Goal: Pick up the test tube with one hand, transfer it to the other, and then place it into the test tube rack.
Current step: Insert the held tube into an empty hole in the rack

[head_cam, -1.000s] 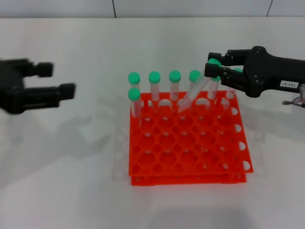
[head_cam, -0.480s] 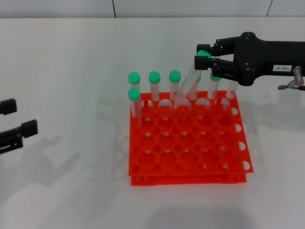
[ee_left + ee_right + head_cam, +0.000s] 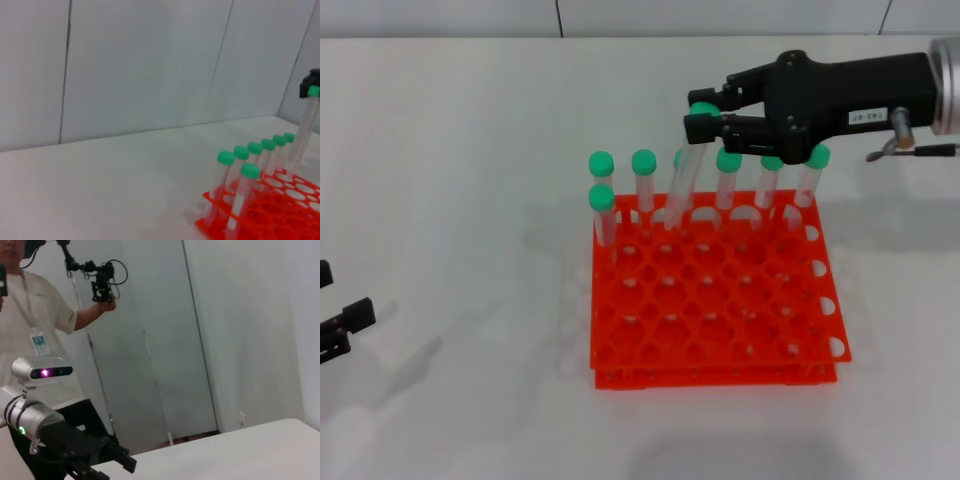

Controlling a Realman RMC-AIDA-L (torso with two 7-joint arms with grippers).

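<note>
Tube [image 3: 682, 185] is held by its green cap in the closed right gripper [image 3: 702, 118], tilted over the rack's [image 3: 720, 320] back row for lowering into a hole, while the left gripper [image 3: 335, 325], apparently open, is still being lowered off to the left.

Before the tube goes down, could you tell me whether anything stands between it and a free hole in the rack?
Nothing visible does. The right gripper holds the test tube by its cap, tilted, with its tip over the test tube rack beside the standing tubes.

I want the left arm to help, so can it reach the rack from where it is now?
Probably yes. The left gripper is still being lowered off to the left, with bare table between it and the rack.
</note>
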